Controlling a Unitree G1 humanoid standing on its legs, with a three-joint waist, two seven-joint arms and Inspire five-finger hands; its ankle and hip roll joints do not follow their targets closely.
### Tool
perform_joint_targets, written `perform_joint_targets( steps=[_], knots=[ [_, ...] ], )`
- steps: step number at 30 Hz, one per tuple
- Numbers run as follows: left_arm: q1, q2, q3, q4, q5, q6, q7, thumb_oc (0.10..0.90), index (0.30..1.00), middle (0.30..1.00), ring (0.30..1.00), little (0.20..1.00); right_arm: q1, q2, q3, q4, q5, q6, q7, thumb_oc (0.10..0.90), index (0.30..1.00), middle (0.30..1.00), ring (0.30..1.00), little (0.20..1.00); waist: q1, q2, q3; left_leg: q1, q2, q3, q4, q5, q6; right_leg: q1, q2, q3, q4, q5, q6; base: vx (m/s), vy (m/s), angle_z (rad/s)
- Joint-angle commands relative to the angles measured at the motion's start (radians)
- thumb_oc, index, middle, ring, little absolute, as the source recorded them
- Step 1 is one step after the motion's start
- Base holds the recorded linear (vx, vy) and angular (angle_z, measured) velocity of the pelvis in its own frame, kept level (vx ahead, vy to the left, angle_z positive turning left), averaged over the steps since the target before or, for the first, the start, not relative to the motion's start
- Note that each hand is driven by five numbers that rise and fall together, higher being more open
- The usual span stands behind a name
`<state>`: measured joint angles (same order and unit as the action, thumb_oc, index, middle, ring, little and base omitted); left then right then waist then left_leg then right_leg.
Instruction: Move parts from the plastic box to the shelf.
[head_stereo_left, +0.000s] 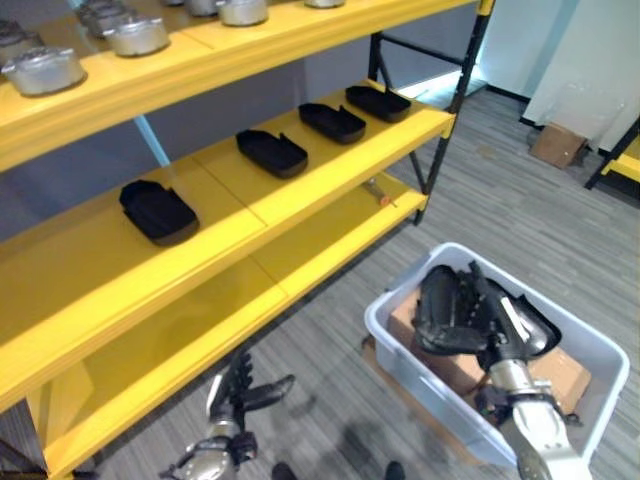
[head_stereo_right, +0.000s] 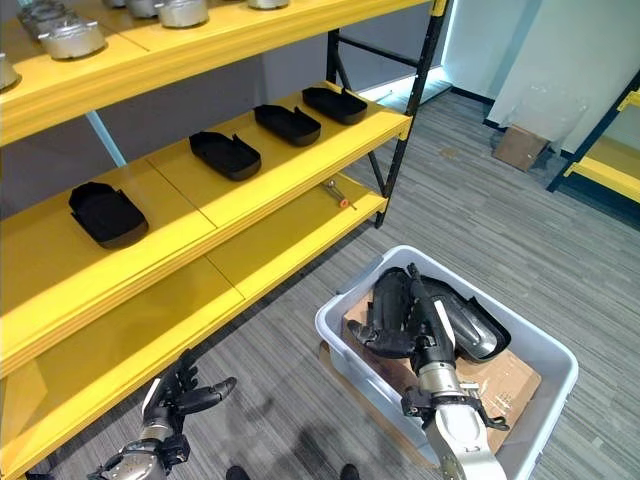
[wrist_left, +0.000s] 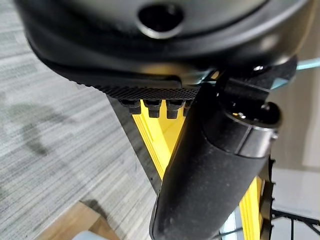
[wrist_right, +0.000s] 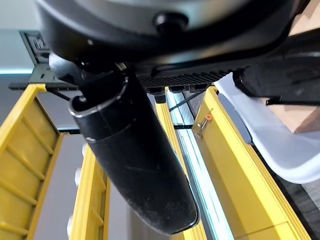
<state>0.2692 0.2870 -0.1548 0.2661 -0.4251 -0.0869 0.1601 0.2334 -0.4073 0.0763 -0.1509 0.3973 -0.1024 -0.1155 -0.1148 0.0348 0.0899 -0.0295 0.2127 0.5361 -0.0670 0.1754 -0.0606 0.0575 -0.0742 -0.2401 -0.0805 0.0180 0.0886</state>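
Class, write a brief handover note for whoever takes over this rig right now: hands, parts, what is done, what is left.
Right hand: in the plastic box, fingers open by the black parts.
Left hand: open, idle, low by the bottom shelf.
Done: four black parts lie in a row on the middle shelf.
Left: lift a part from the box to the shelf; another part remains in the box.

No text, label, number or sign can be read in any view. No print is seen on the shelf (head_stereo_left: 330, 170), the box (head_stereo_right: 545, 350), or the black parts (head_stereo_left: 272, 152).
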Motion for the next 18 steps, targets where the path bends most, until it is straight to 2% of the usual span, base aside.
perform_joint_targets(
  steps=[1, 2, 3, 4, 6, 7, 8, 9, 10, 11, 12, 14, 15, 16, 18],
  knots=[
    [-0.080, 0.023, 0.041, -0.028, 0.019, -0.067, -0.017, 0.900, 1.000, 1.000, 1.000, 1.000, -0.060, -0.006, -0.097, -0.125, 0.032, -0.138, 0.001, 0.900, 1.000, 1.000, 1.000, 1.000, -0.002, -0.031, -0.016, 0.038, 0.096, -0.059, 0.099, 0.003, -0.098, -0.074, 0.034, 0.036, 0.109, -0.063, -0.030, 0.01, -0.157, -0.10],
    [-0.084, 0.022, 0.038, -0.026, 0.019, -0.068, -0.017, 0.900, 1.000, 1.000, 1.000, 1.000, -0.050, -0.007, -0.102, -0.124, 0.034, -0.141, 0.001, 0.900, 1.000, 1.000, 1.000, 1.000, -0.006, -0.032, -0.013, 0.036, 0.108, -0.067, 0.119, 0.008, -0.102, -0.071, 0.043, 0.043, 0.115, -0.071, -0.041, 0.03, -0.303, -0.15],
    [-0.100, 0.014, 0.040, 0.001, 0.027, -0.070, -0.010, 0.900, 1.000, 1.000, 1.000, 1.000, -0.035, -0.008, -0.115, -0.127, 0.047, -0.147, 0.004, 0.900, 1.000, 1.000, 1.000, 1.000, -0.008, -0.047, 0.000, 0.013, 0.118, -0.120, 0.224, 0.004, -0.098, -0.056, 0.064, 0.075, 0.119, -0.084, -0.066, 0.03, -0.298, -0.19],
    [-0.101, 0.014, 0.040, 0.002, 0.027, -0.071, -0.010, 0.900, 1.000, 1.000, 1.000, 1.000, -0.035, -0.008, -0.116, -0.127, 0.048, -0.147, 0.004, 0.900, 1.000, 1.000, 1.000, 1.000, -0.008, -0.046, 0.001, 0.009, 0.121, -0.122, 0.233, 0.000, -0.098, -0.056, 0.066, 0.074, 0.119, -0.084, -0.067, 0.03, -0.273, -0.30],
    [-0.107, 0.004, 0.055, 0.020, 0.011, -0.076, 0.010, 0.900, 1.000, 1.000, 1.000, 1.000, -0.030, -0.014, -0.117, -0.126, 0.057, -0.147, 0.003, 0.900, 1.000, 1.000, 1.000, 1.000, 0.004, -0.058, 0.010, -0.027, 0.091, -0.187, 0.305, -0.009, -0.083, -0.042, 0.069, 0.096, 0.109, -0.084, -0.076, 0.01, -0.088, -0.38],
    [-0.108, 0.004, 0.054, 0.021, 0.011, -0.077, 0.010, 0.900, 1.000, 1.000, 1.000, 1.000, -0.030, -0.014, -0.117, -0.126, 0.057, -0.147, 0.003, 0.900, 1.000, 1.000, 1.000, 1.000, 0.002, -0.058, 0.010, -0.029, 0.091, -0.189, 0.308, -0.011, -0.083, -0.041, 0.068, 0.094, 0.108, -0.084, -0.076, -0.06, -0.110, -0.34],
    [-0.105, -0.009, 0.076, 0.021, -0.021, -0.079, 0.022, 0.900, 1.000, 1.000, 1.000, 1.000, -0.033, -0.012, -0.111, -0.122, 0.062, -0.146, 0.005, 0.900, 1.000, 1.000, 1.000, 1.000, 0.024, -0.078, 0.015, -0.099, 0.009, -0.263, 0.309, -0.025, -0.031, -0.044, 0.068, 0.118, 0.092, -0.059, -0.080, -0.04, -0.081, -0.36],
    [-0.099, -0.008, 0.087, 0.019, -0.018, -0.082, 0.027, 0.900, 1.000, 1.000, 1.000, 1.000, -0.036, -0.011, -0.106, -0.118, 0.062, -0.146, 0.009, 0.900, 1.000, 1.000, 1.000, 1.000, 0.031, -0.085, 0.016, -0.125, -0.025, -0.301, 0.296, -0.046, -0.017, -0.039, 0.069, 0.137, 0.089, -0.057, -0.077, 0.04, -0.079, -0.41],
    [-0.084, -0.007, 0.107, 0.018, -0.013, -0.088, 0.039, 0.900, 1.000, 1.000, 1.000, 1.000, -0.045, -0.013, -0.089, -0.109, 0.066, -0.145, 0.020, 0.900, 1.000, 1.000, 1.000, 1.000, 0.045, -0.095, 0.019, -0.160, -0.048, -0.373, 0.230, -0.031, -0.012, -0.032, 0.078, 0.185, 0.094, -0.053, -0.074, 0.10, -0.007, -0.76],
    [-0.084, -0.007, 0.108, 0.018, -0.013, -0.088, 0.039, 0.900, 1.000, 1.000, 1.000, 1.000, -0.046, -0.013, -0.089, -0.109, 0.066, -0.145, 0.020, 0.900, 1.000, 1.000, 1.000, 1.000, 0.046, -0.096, 0.018, -0.161, -0.048, -0.372, 0.225, -0.026, -0.012, -0.035, 0.078, 0.185, 0.093, -0.051, -0.075, 0.12, 0.005, -0.93],
    [-0.081, -0.008, 0.113, 0.022, -0.010, -0.089, 0.043, 0.900, 1.000, 1.000, 1.000, 1.000, -0.048, -0.014, -0.082, -0.102, 0.067, -0.145, 0.022, 0.900, 1.000, 1.000, 1.000, 1.000, 0.051, -0.098, 0.024, -0.173, -0.050, -0.405, 0.196, 0.000, -0.017, -0.031, 0.083, 0.204, 0.096, -0.048, -0.076, 0.06, 0.005, -1.11],
    [-0.089, -0.011, 0.120, 0.031, -0.009, -0.096, 0.053, 0.900, 1.000, 1.000, 1.000, 1.000, -0.066, -0.013, -0.064, -0.083, 0.065, -0.147, 0.021, 0.900, 1.000, 1.000, 1.000, 1.000, 0.069, -0.097, 0.040, -0.210, -0.077, -0.514, 0.141, 0.047, -0.021, -0.025, 0.102, 0.255, 0.098, -0.042, -0.078, 0.10, 0.010, -0.68],
    [-0.088, -0.013, 0.121, 0.029, -0.006, -0.099, 0.054, 0.900, 1.000, 1.000, 1.000, 1.000, -0.074, -0.009, -0.056, -0.075, 0.069, -0.147, 0.023, 0.900, 1.000, 1.000, 1.000, 1.000, 0.080, -0.092, 0.047, -0.226, -0.108, -0.595, 0.096, 0.068, -0.031, -0.023, 0.129, 0.310, 0.084, -0.030, -0.078, 0.06, 0.007, -0.69],
    [-0.089, -0.013, 0.121, 0.030, -0.006, -0.100, 0.054, 0.900, 1.000, 1.000, 1.000, 1.000, -0.074, -0.009, -0.056, -0.076, 0.069, -0.147, 0.023, 0.900, 1.000, 1.000, 1.000, 1.000, 0.081, -0.092, 0.047, -0.224, -0.108, -0.594, 0.094, 0.068, -0.031, -0.023, 0.129, 0.311, 0.083, -0.030, -0.078, 0.05, 0.024, -1.09],
    [-0.094, -0.015, 0.108, 0.025, -0.005, -0.108, 0.048, 0.900, 1.000, 1.000, 1.000, 1.000, -0.078, -0.001, -0.049, -0.068, 0.078, -0.145, 0.033, 0.900, 1.000, 1.000, 1.000, 1.000, 0.089, -0.086, 0.045, -0.224, -0.144, -0.651, 0.069, 0.066, -0.031, -0.025, 0.150, 0.372, 0.063, -0.012, -0.067, 0.06, 0.123, -1.32]
  ],
)
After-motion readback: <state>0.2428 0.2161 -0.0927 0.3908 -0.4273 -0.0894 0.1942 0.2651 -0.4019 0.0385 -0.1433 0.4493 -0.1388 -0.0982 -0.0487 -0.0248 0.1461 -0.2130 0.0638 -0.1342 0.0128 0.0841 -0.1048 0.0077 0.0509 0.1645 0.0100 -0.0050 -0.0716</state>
